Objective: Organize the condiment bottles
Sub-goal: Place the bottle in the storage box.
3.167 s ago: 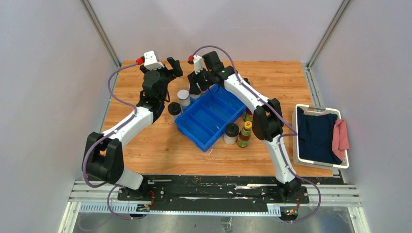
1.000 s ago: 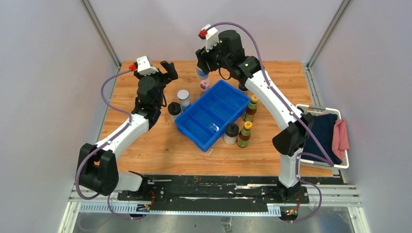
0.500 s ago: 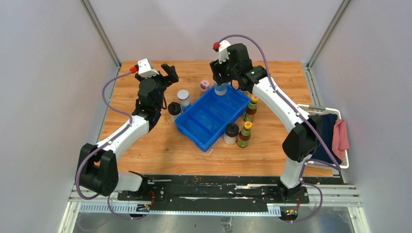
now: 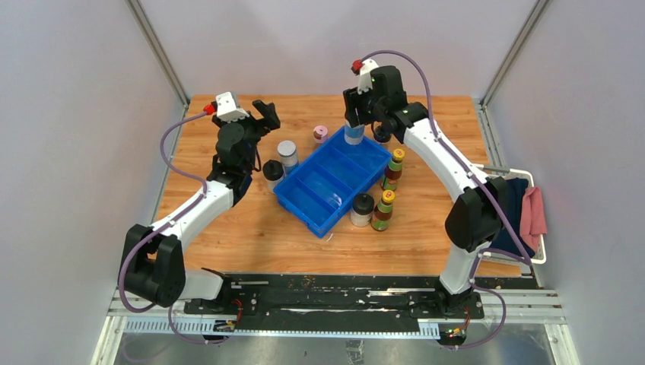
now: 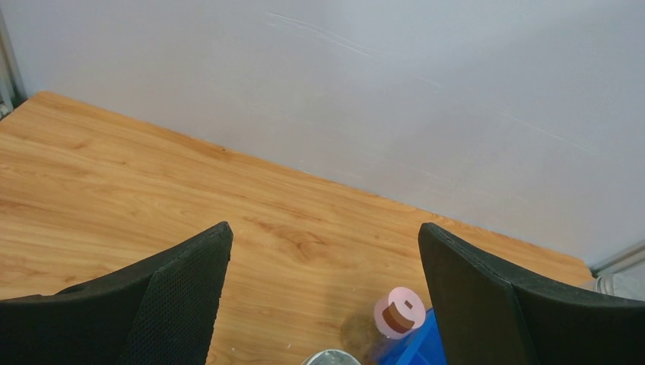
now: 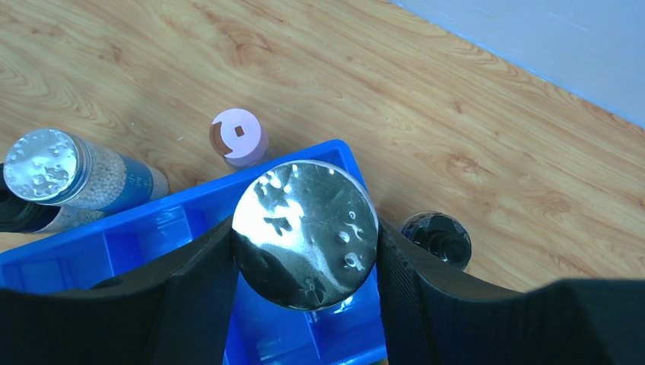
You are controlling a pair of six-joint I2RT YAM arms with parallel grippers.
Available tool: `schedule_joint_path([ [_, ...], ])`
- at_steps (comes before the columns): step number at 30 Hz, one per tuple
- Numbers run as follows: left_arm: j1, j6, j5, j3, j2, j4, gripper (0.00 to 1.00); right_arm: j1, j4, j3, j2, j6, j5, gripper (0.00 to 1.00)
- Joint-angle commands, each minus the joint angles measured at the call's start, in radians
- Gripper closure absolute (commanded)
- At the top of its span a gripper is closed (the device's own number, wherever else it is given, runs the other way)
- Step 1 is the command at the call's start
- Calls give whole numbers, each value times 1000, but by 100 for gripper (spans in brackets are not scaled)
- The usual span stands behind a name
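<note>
No text or number is readable; labels on the tall dark bottles [image 4: 382, 217] are too small.

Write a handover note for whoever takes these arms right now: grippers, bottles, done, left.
Left gripper: open, empty, above the table's far left.
Right gripper: shut on the silver-lidded jar, over the blue tray's far compartment, not released.
Outside the tray: pink-lidded jar at its far corner; grey-lidded jar and black-lidded jar on its left; second black-lidded jar, near dark bottle and far dark bottle on its right; dark jar beyond them.
Done: nothing released in the tray.
Left: release this jar, then load the rest.
</note>
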Motion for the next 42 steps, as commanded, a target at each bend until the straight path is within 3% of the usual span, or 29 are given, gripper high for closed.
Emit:
schedule_joint_path([
  [1,8,-12,-2,-4,12,25,4,-18,68,28,16,18,-39,100],
  [24,8,-1,0,17,42,93,5,-52,89,127,192,18,-124,100],
  [42,8,14,10,-9,46,148,5,-49,153,21,189,-21,-174,100],
])
